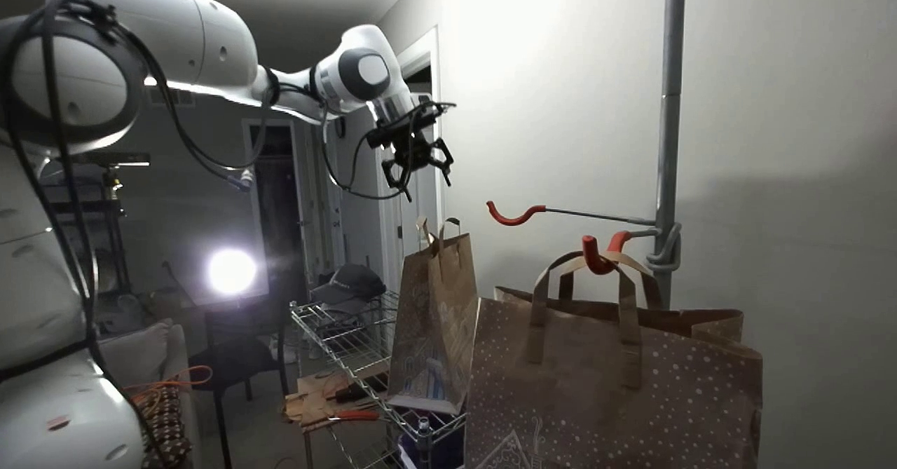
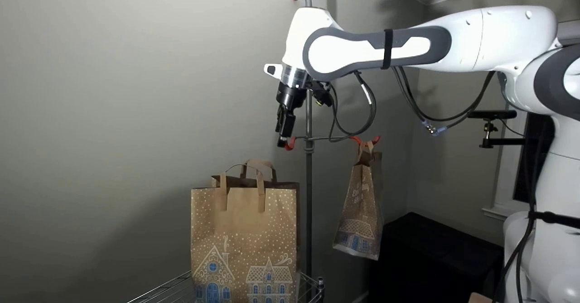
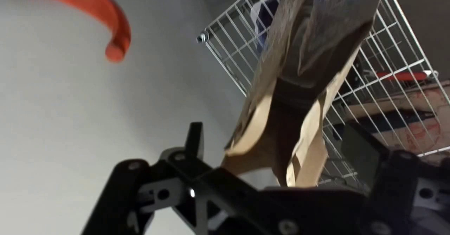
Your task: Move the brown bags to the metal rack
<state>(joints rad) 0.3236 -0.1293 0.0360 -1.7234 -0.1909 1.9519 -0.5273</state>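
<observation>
A brown paper bag (image 1: pixel 434 322) stands upright on the metal wire rack (image 1: pixel 350 365), handles up; it also shows in an exterior view (image 2: pixel 244 239). Another brown bag (image 1: pixel 610 392) hangs by its handles from a red hook (image 1: pixel 596 259) on the pole; it also hangs in an exterior view (image 2: pixel 361 208). My gripper (image 1: pixel 429 190) is open and empty above the standing bag, apart from its handles. In the wrist view, the standing bag's open mouth (image 3: pixel 291 98) shows between my spread fingers (image 3: pixel 274 136); its top is partly hidden by the gripper.
A grey pole (image 1: pixel 671 118) stands by the wall. A bare red hook (image 1: pixel 515 218) sticks out near my gripper, also in the wrist view (image 3: pixel 117 31). A dark cap (image 1: pixel 350 283) lies on the rack's far end. A black-covered block (image 2: pixel 435 248) stands below the hanging bag.
</observation>
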